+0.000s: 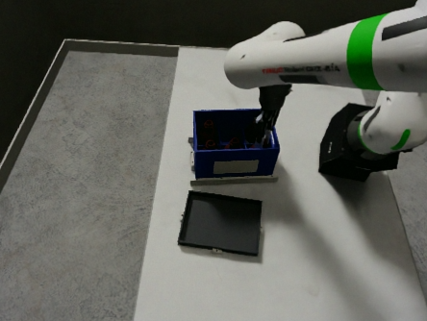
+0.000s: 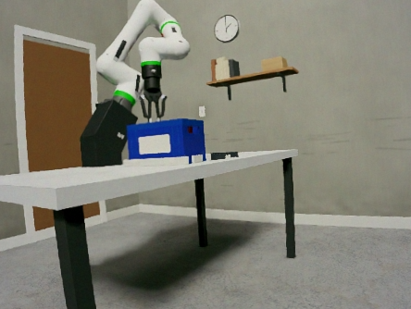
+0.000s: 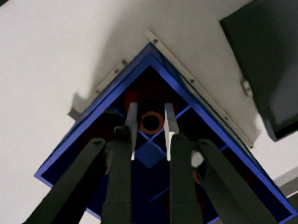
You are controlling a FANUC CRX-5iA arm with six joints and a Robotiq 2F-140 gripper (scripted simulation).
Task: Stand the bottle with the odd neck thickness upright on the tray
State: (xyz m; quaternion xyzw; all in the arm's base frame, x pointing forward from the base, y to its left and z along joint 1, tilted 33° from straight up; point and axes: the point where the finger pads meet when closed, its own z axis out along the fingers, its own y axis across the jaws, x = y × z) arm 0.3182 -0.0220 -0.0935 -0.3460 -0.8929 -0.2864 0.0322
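the white six-joint arm with green bands (image 1: pixel 337 53) reaches over the white table top (image 1: pixel 313 250) and points its black two-finger gripper (image 3: pixel 150 134) straight down into the blue plastic crate (image 1: pixel 236 165). the gripper sits in the crate's right-hand compartment on the side facing the tray, as the top view shows. in the wrist view the two pale finger pads stand narrowly apart on either side of the orange-rimmed neck of a dark red bottle (image 3: pixel 150 121); the jaws are closed most of the way and clamp that bottle just below its opening. the bottle stands in its compartment in a corner of the crate, between the blue dividers.

other red bottle tops (image 1: pixel 209 124) show in the crate's left compartments in the top view; how many cannot be counted exactly, since the gripper and shadow hide part of the interior. the crate has a white label (image 1: pixel 236 166) on the wall facing the tray, and a pale grey strip (image 1: pixel 234 180) lies along the foot of that wall.

the flat black rectangular tray (image 1: pixel 221 222) lies on the table near the crate, apart from it and slightly skewed. the arm's black base block (image 1: pixel 337 154) stands to the right of the crate. in the exterior view the gripper (image 2: pixel 154 118) dips behind the crate's upper rim.
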